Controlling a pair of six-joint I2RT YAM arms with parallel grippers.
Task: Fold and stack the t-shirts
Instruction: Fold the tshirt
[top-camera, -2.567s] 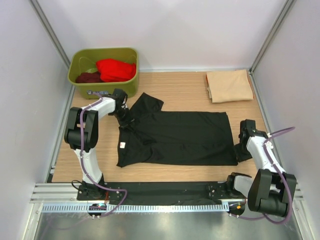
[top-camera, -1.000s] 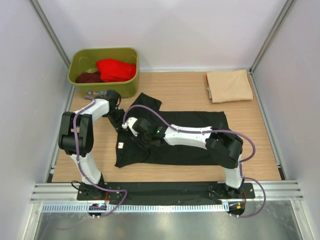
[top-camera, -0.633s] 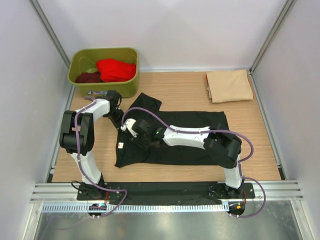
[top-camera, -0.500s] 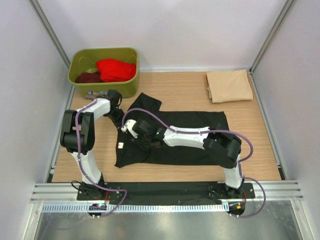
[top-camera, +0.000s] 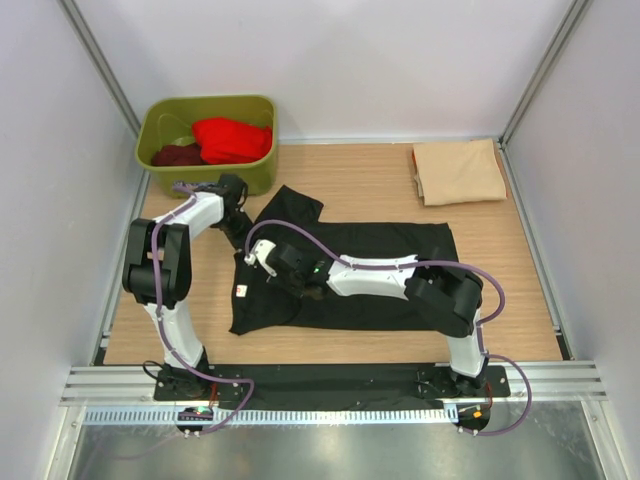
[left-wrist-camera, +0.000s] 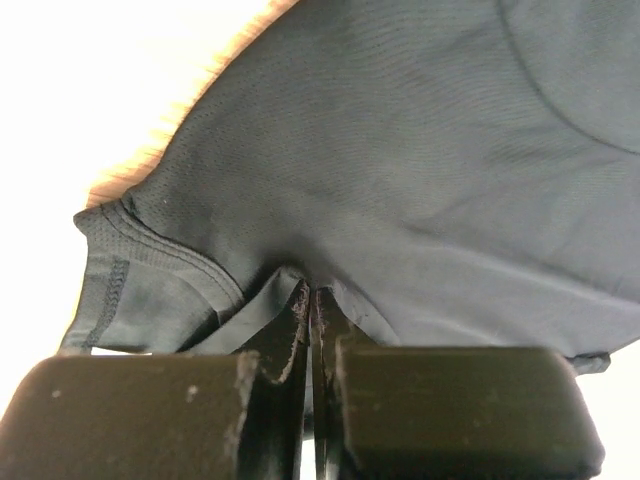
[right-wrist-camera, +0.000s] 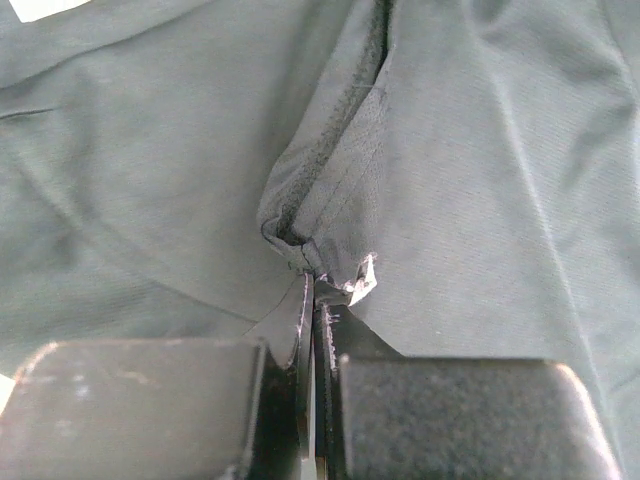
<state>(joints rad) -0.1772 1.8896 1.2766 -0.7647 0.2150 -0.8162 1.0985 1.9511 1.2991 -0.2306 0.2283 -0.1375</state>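
The black t-shirt (top-camera: 380, 275) lies spread across the middle of the table, its white neck label (top-camera: 243, 291) at the left. My left gripper (top-camera: 240, 222) is shut on the cloth near the far left sleeve (left-wrist-camera: 312, 288). My right gripper (top-camera: 268, 262) reaches across the shirt and is shut on a bunched fold by the collar (right-wrist-camera: 318, 275). A folded beige t-shirt (top-camera: 458, 171) lies at the far right. A red t-shirt (top-camera: 232, 139) and a maroon t-shirt (top-camera: 177, 154) sit in the tub.
The olive-green tub (top-camera: 206, 172) stands at the far left corner, close behind my left gripper. White walls with metal posts (top-camera: 538, 75) close in the table (top-camera: 370, 195) on three sides. A metal rail (top-camera: 330, 385) runs along the near edge.
The right arm swung from the shirt's right edge across to the collar and closed on a fold there. The left gripper shifted slightly toward the far side, holding the sleeve area.
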